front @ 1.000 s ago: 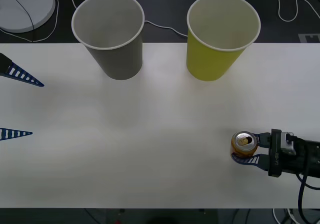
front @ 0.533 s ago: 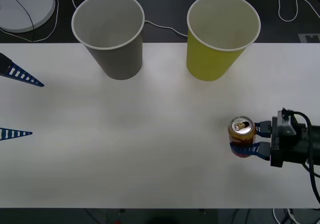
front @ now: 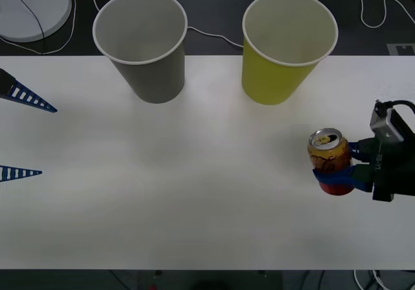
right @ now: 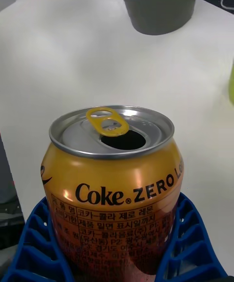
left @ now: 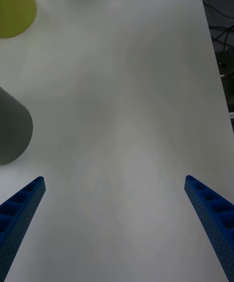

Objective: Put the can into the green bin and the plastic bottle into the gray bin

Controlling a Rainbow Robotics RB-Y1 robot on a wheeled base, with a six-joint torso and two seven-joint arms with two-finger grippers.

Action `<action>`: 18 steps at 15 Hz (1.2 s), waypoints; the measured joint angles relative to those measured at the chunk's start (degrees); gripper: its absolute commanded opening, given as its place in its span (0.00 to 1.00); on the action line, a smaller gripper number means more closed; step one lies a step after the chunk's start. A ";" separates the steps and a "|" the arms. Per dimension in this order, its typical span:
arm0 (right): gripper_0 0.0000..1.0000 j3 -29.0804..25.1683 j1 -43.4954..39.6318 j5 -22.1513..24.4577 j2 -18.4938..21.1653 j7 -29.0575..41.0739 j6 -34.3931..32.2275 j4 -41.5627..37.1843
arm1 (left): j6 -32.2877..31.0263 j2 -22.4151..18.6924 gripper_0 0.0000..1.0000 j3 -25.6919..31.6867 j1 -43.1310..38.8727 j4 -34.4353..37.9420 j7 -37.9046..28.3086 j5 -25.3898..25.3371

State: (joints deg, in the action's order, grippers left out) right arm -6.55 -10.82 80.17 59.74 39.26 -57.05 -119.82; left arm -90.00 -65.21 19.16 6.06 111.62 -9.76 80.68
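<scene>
The right gripper (front: 340, 173) is squeezing the can (front: 331, 161) (its top is open), so it should be keeping it upright while lifting toward the green bin (front: 285, 47).

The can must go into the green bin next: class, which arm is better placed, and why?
Right. The right pincer is shut on the can, near the green bin; the left pincer sits open at the far edge.

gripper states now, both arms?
Left gripper: open, holding nothing, at the table's left edge.
Right gripper: shut on the can.
</scene>
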 measured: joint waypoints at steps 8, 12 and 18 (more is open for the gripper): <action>0.00 -8.39 10.20 7.43 8.10 35.81 -14.57 -8.40 | 0.00 0.00 1.00 0.00 0.00 0.00 0.00 0.00; 0.00 -6.86 21.03 7.41 12.25 38.41 -20.68 -2.97 | 0.00 0.00 1.00 0.00 0.00 0.00 0.00 0.00; 0.00 10.43 47.66 8.90 13.74 38.43 -26.59 12.18 | 0.00 0.00 1.00 0.00 0.00 0.00 0.00 0.00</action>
State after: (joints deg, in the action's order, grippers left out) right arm 3.88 36.83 89.07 73.48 77.69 -83.64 -107.64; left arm -90.00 -65.21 19.16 6.06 111.62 -9.76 80.68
